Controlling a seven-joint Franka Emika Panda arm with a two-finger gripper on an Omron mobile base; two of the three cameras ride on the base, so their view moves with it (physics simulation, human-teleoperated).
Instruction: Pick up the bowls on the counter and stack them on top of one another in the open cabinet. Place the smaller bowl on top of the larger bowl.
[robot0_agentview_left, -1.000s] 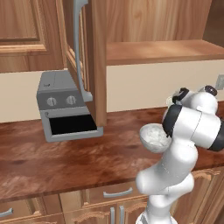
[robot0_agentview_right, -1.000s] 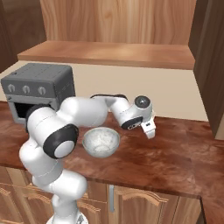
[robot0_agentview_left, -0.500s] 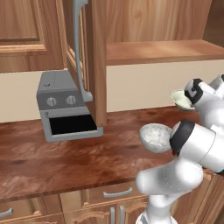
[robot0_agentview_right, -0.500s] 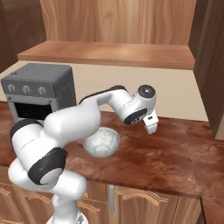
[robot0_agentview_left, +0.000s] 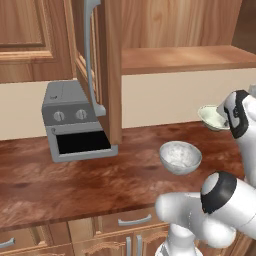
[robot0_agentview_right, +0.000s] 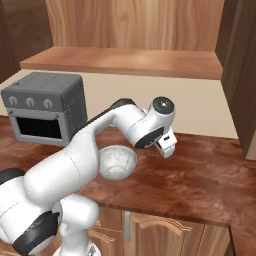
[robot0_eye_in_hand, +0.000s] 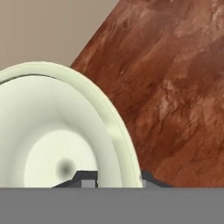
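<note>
Two round bowls: a wide grey-white speckled stone-look bowl (robot0_agentview_left: 180, 156) sits upright on the glossy reddish-brown wooden counter (robot0_agentview_left: 75, 180), while a smaller plain pale cream bowl (robot0_agentview_left: 213, 118) hangs above it, its rim pinched by the two-finger gripper (robot0_eye_in_hand: 114, 176).

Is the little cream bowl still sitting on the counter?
Apart. In the left base view the smaller bowl hangs in the gripper, clearly above the counter.
</note>
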